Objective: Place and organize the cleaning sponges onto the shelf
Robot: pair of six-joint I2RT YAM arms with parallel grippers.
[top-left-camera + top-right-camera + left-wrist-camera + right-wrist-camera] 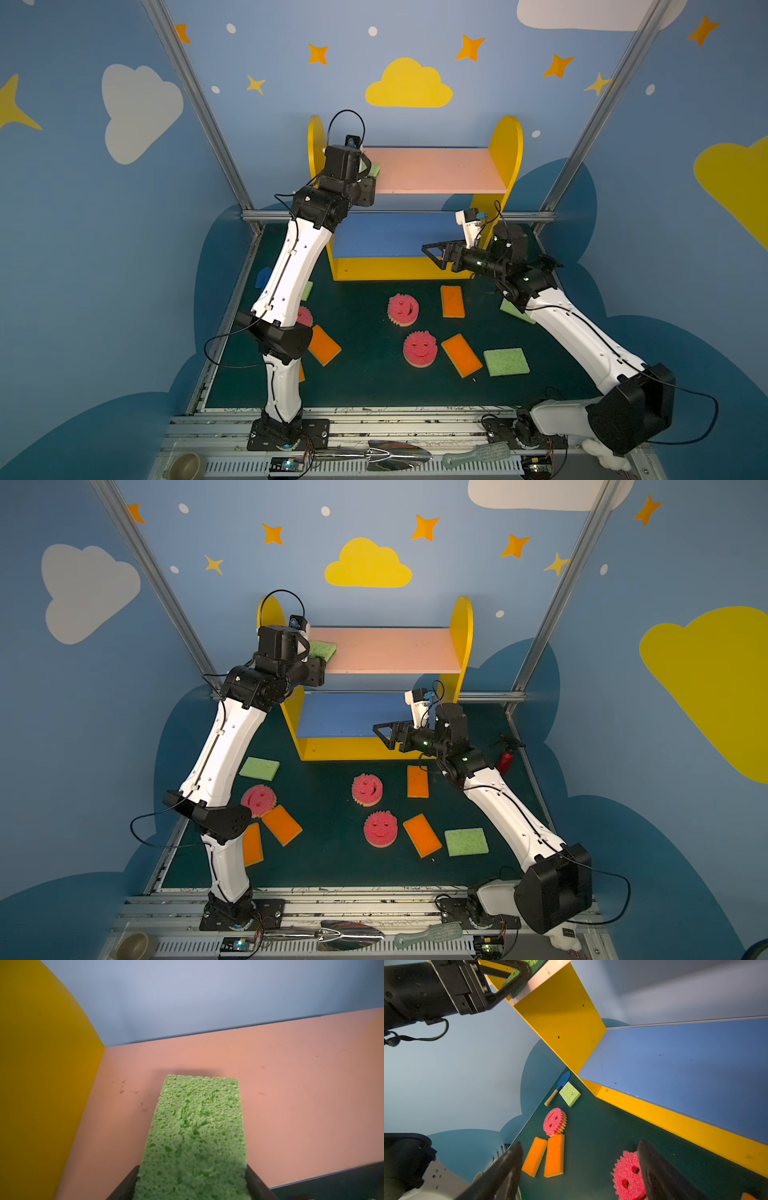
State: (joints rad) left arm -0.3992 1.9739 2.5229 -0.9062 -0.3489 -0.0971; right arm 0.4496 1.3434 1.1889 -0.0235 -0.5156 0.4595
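Right gripper (579, 1144) jaws wide apart, empty. Left gripper (525, 974) clamps green sponge (513, 976) at pink board (548, 974) edge.

No text, brand, number or sign can be read in any view. In both top views, any print on the small dark circuit board with lit lights (237, 944) at the front rail is too small to make out.

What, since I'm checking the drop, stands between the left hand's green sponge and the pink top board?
Nothing visible. The green sponge is over the pink top board, whose surface around it is bare.
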